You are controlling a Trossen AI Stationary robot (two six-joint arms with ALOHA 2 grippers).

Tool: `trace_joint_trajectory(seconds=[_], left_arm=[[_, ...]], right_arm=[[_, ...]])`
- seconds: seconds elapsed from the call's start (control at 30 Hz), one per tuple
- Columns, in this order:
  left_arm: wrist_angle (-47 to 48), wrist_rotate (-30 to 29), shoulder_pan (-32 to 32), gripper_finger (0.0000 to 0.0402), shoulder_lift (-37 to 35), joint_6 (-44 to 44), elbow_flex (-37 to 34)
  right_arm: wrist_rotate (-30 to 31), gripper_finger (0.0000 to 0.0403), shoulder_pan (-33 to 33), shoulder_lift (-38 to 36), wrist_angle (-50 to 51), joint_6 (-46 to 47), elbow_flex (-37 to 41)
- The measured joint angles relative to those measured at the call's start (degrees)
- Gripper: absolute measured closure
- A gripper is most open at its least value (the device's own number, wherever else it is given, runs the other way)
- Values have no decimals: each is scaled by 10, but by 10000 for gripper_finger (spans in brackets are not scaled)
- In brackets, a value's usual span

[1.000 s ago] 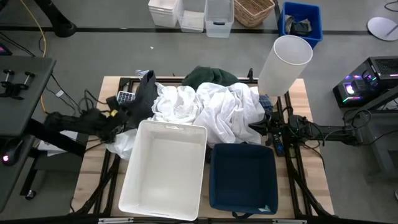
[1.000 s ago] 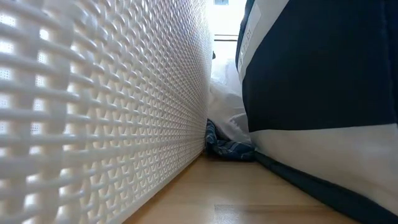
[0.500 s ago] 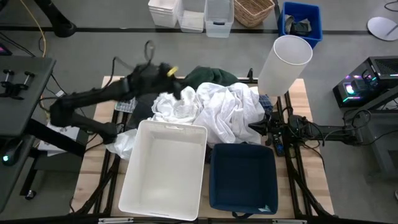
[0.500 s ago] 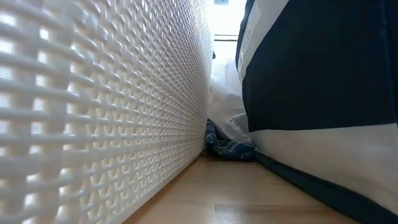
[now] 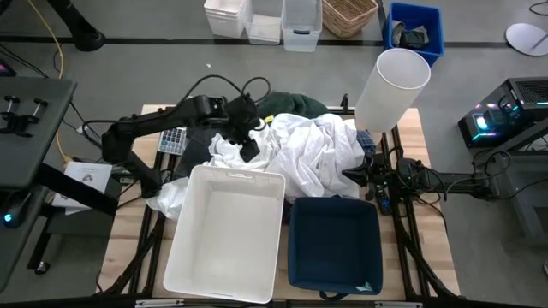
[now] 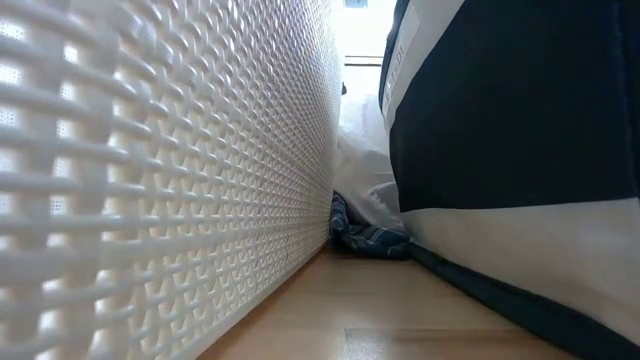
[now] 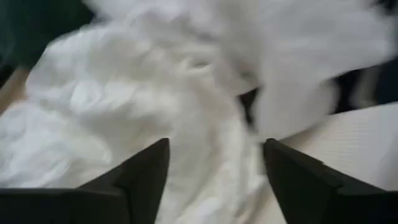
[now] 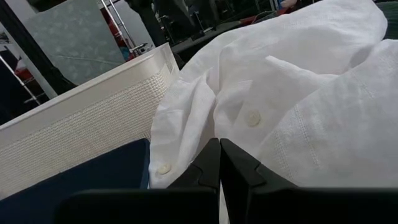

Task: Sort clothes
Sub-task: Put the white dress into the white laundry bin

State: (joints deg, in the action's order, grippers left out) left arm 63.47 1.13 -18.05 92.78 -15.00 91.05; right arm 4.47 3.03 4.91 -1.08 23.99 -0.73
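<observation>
The clothes lie heaped at the table's far middle. White garments [image 5: 295, 150] are on top, a dark green one [image 5: 287, 103] lies behind them, and a dark one [image 5: 199, 137] is at the heap's left. A plaid piece [image 6: 365, 238] rests on the tabletop at the far end of the gap between the two bins. My left gripper [image 7: 214, 168] is open over the left part of the white garments [image 7: 186, 118], by the white bin's far rim. My right gripper [image 8: 219, 146] is shut at the heap's right edge, next to a white buttoned shirt [image 8: 280, 106]. My left gripper has white cloth showing between its two spread fingers, and whether the fingers touch it I cannot tell. My right gripper's shut fingertips stand level against the white shirt's hem [image 8: 186, 155], and whether they touch it I cannot tell.
A white plastic bin [image 5: 227, 235] and a navy bin [image 5: 334, 244] stand side by side on the near half of the table. A tall white cylinder [image 5: 392, 85] stands at the far right corner. A small keypad [image 5: 174, 137] lies at the far left. Boxes and baskets stand on the floor beyond.
My left gripper has swung from the table's left edge toward the far edge, then back toward the near side. It is now over the white garments. The dark garment at the heap's left now lies flatter; the rest of the heap has kept its shape.
</observation>
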Motion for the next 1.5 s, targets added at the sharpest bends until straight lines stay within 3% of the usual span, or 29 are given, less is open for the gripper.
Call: trace_joint_trajectory(seconds=[0.2, 0.5, 0.57, 0.63, 0.73, 0.8, 0.97, 1.2, 1.37, 1.5], left_arm=[[-21, 1, -21, 104, 46, -6, -55], [-87, 2, -43, 107, 145, 23, -136], [-97, 0, -42, 131, 169, 51, -144], [-99, -1, -40, 181, 178, 65, -143], [-99, -3, -35, 311, 170, 88, -144], [-91, -5, -36, 373, 144, 91, -141], [-43, -62, -36, 391, 17, 82, -69], [-48, -120, -10, 391, -165, 82, 96], [-142, -94, 65, 391, -252, 113, 180], [-152, -48, 146, 392, -289, 82, 218]], right_arm=[[0, 402, 0, 0, 0, 0, 0], [0, 402, 0, 0, 0, 0, 0], [0, 402, 0, 0, 0, 0, 0], [0, 402, 0, 0, 0, 0, 0], [0, 402, 0, 0, 0, 0, 0], [0, 402, 0, 0, 0, 0, 0], [0, 402, 0, 0, 0, 0, 0], [0, 402, 0, 0, 0, 0, 0], [0, 402, 0, 0, 0, 0, 0], [0, 402, 0, 0, 0, 0, 0]])
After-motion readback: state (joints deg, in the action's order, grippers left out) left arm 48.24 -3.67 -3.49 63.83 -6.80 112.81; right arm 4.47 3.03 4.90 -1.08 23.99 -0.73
